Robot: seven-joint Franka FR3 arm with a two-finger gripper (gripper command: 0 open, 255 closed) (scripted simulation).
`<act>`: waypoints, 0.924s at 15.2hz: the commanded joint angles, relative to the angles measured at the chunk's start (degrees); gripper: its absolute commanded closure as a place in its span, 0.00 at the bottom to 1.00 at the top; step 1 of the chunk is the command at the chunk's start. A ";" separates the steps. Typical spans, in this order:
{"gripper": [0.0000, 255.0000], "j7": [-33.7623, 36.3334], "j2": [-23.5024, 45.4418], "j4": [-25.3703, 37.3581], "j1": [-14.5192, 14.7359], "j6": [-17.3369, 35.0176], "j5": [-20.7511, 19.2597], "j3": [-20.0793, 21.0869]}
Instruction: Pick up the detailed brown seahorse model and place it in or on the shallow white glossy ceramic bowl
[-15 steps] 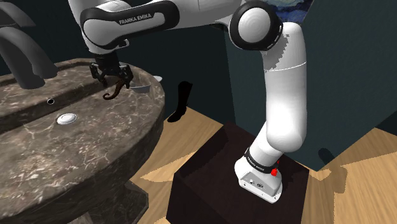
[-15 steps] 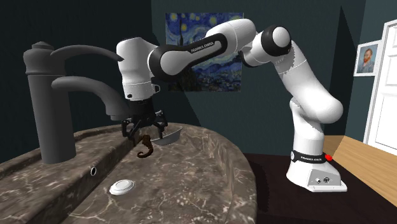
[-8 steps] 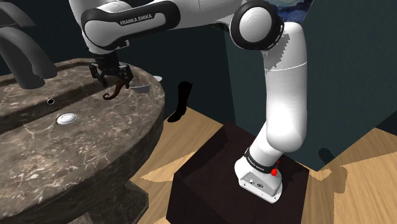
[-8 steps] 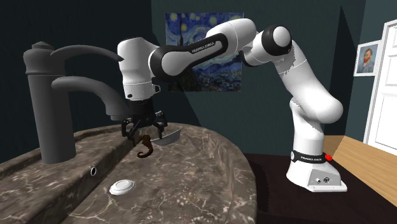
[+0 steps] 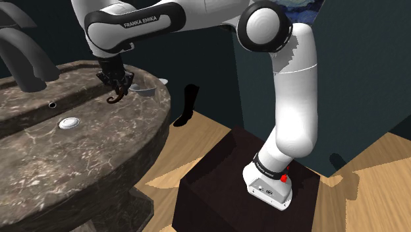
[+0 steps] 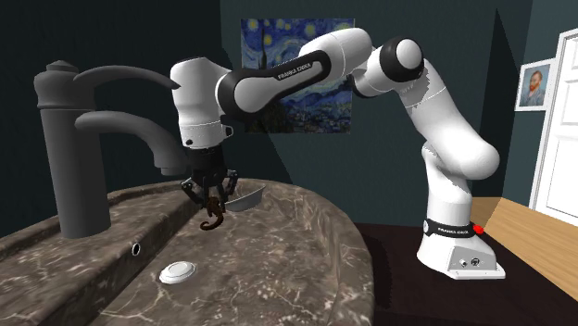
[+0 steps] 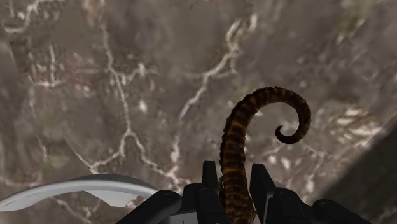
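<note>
The brown, banded seahorse is clasped between my black fingers, and its curled tail points away from the hand toward the marble top. My gripper is shut on its body. In the shoulder view the gripper hangs straight down over the far part of the marble counter, with the seahorse under it. The shallow pale bowl sits right beside the hand, toward that view's right. The second exterior view has the gripper, the seahorse and the bowl just behind it.
A big dark faucet stands at the second exterior view's left. A white drain plug and a small overflow hole lie in the sunken basin. The counter's curved edge drops to a wooden floor beside the dark stand.
The fingers, spread wide around the seahorse in the earlier frames, have closed on it. The arm and the seahorse have stayed in place.
</note>
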 commanded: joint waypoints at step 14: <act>1.00 -1.24 -1.61 5.57 0.39 -7.28 1.01 0.45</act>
